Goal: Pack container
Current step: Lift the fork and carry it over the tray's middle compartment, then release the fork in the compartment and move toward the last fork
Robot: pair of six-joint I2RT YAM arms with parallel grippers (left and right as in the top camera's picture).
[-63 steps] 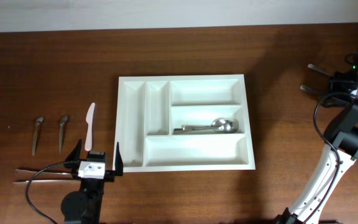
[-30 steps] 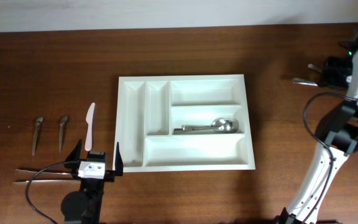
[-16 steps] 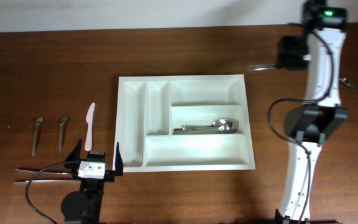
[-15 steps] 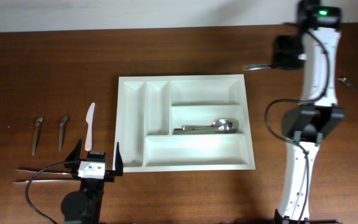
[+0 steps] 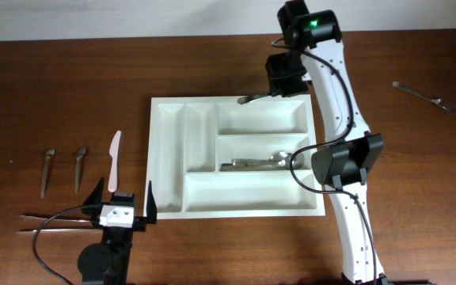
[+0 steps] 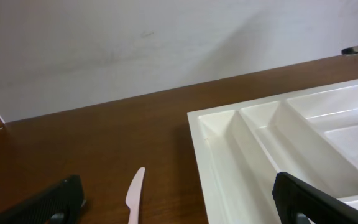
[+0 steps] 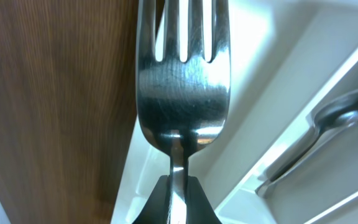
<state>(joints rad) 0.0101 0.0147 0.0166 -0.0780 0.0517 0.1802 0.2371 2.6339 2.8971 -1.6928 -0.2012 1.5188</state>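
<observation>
A white cutlery tray lies mid-table, with spoons in its middle right compartment. My right gripper is shut on a metal fork and holds it over the tray's far rim, tines pointing left. In the right wrist view the fork hangs from the shut jaws above the tray's edge, with a spoon to the right. My left gripper is open and empty at the tray's front left corner. It also shows in the left wrist view.
A white plastic knife lies left of the tray and shows in the left wrist view. Two small metal utensils and thin sticks lie at the far left. Another metal utensil lies far right.
My right arm has swung left from the table's right side with the fork, from beyond the tray to over its far rim. The left arm has not moved.
</observation>
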